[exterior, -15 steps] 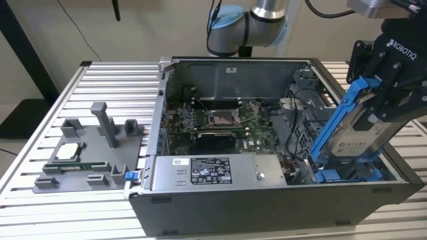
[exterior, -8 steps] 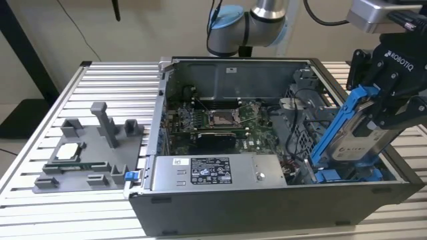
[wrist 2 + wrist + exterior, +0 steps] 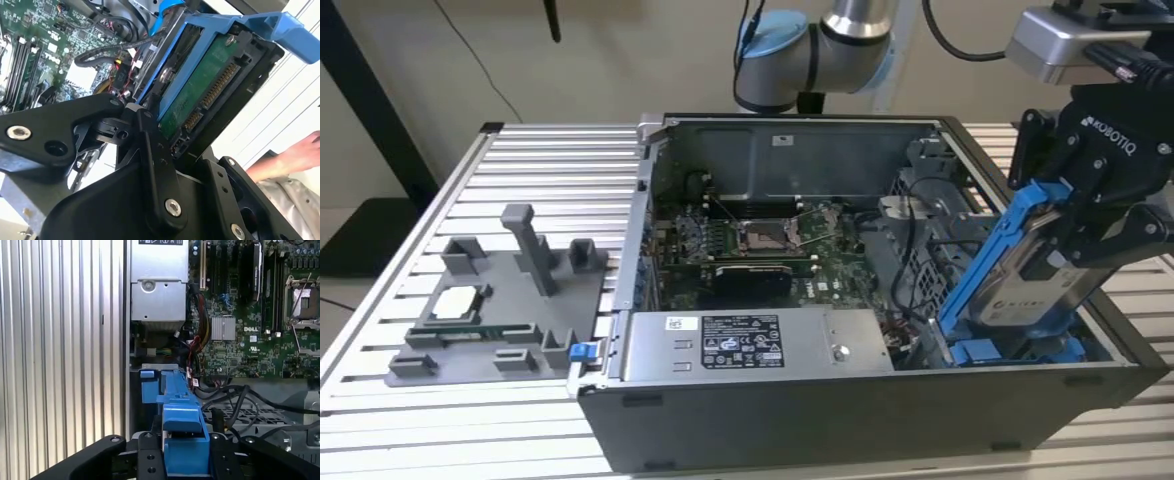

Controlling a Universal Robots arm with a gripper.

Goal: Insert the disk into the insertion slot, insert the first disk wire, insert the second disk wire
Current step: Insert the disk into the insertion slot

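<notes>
Your gripper point(image 3: 1094, 245) is clamped on the blue-framed disk point(image 3: 1034, 285). The disk stands steeply tilted, with its lower end at the slot point(image 3: 987, 352). The slot sits in the front corner of the case point(image 3: 854, 415), on the exterior view's right, beside the power supply point(image 3: 754, 345). The disk is not yet seated flat. In the second wrist view its green circuit board faces the camera, and a person's hand point(image 3: 295, 152) shows beyond the case.
</notes>
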